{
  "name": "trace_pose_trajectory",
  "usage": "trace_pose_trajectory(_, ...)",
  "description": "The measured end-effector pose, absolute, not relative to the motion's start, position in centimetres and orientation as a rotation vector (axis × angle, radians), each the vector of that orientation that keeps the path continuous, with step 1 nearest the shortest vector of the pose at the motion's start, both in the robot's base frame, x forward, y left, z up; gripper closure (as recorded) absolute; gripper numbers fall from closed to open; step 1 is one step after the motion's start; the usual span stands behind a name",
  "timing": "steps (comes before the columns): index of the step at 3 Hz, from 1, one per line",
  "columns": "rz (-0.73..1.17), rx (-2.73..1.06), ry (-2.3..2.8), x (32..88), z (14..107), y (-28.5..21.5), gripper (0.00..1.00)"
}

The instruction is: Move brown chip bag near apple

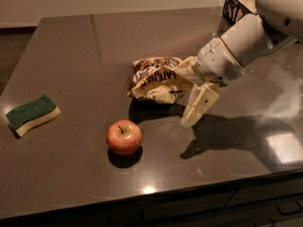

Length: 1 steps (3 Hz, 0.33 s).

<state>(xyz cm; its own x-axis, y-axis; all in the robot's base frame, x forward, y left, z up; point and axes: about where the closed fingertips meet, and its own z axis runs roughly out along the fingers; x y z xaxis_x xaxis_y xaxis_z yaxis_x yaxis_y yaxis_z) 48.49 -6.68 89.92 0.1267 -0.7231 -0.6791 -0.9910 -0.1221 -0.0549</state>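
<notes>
The brown chip bag (pixel 155 78) is crumpled, dark brown with white lettering and tan edges, at the middle of the dark countertop (pixel 71 46). The apple (pixel 124 136), red-orange with a short stem, stands on the counter in front of the bag and slightly left, about an apple's width from it. My gripper (pixel 186 95) is at the bag's right end and is open. Its lower finger (pixel 196 106) hangs down clear of the bag. Its upper finger (pixel 185 69) lies against the bag's right edge.
A green-and-cream sponge (pixel 31 114) lies near the counter's left edge. A dark wire-frame object (pixel 236 4) stands at the back right behind my arm (pixel 246 37). The counter's front edge runs along the bottom, with drawer fronts below.
</notes>
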Motion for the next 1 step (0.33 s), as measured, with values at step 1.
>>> trace_pose_trajectory(1, 0.695, -1.905, 1.648, 48.49, 89.92, -6.67, 0.0)
